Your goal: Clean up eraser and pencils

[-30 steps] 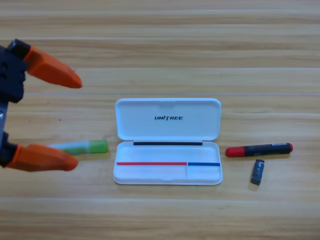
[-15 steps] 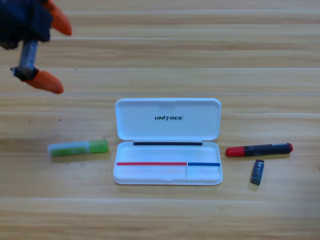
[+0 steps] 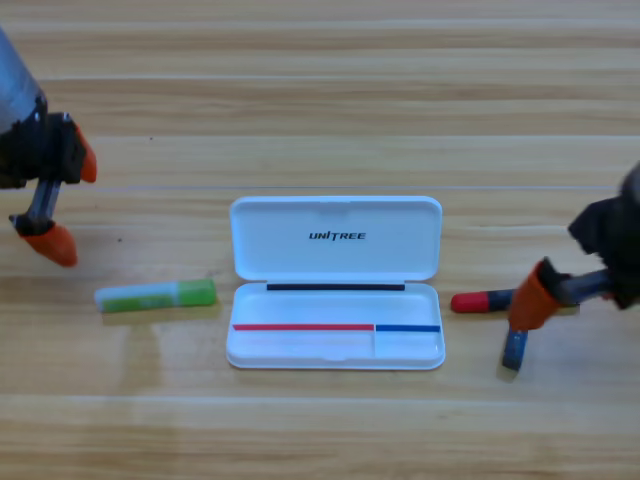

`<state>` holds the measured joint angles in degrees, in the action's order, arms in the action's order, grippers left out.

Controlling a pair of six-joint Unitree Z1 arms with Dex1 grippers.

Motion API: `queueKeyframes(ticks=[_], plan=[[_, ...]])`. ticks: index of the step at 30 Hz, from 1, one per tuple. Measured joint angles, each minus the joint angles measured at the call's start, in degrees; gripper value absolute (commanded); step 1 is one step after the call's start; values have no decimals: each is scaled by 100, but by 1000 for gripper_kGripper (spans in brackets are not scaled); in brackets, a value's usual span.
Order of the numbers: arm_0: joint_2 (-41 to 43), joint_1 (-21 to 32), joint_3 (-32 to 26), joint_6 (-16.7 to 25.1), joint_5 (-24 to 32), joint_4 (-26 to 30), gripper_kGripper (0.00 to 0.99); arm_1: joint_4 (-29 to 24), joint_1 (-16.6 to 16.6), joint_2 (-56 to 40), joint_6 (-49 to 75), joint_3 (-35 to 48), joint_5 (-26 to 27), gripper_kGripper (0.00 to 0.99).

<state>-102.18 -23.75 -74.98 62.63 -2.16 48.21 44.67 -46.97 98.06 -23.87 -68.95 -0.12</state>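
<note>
Right gripper has entered at frame right over the red-and-black pencil, eraser just below it, jaw gap not discernible; left gripper spread wide upper left, green pencil lying left-right below it

Even, bright light is washing over my bench, casting only faint shadows, while my right end effector is blurring.
</note>
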Motion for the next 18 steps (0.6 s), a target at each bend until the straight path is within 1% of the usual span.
queueKeyframes(ticks=[6,10,12,18], plan=[[-233,-4,2,-665,0,0,957,-23,85,629,-1040,-113,-1,976],[-495,-57,-2,-949,37,-38,959,-50,167,921,-1412,-289,-1,948],[-632,-103,0,-971,75,-172,960,-95,207,1064,-1560,-337,-1,945],[-867,-231,83,-971,106,-553,960,-138,323,1510,-1897,-480,-14,891]])
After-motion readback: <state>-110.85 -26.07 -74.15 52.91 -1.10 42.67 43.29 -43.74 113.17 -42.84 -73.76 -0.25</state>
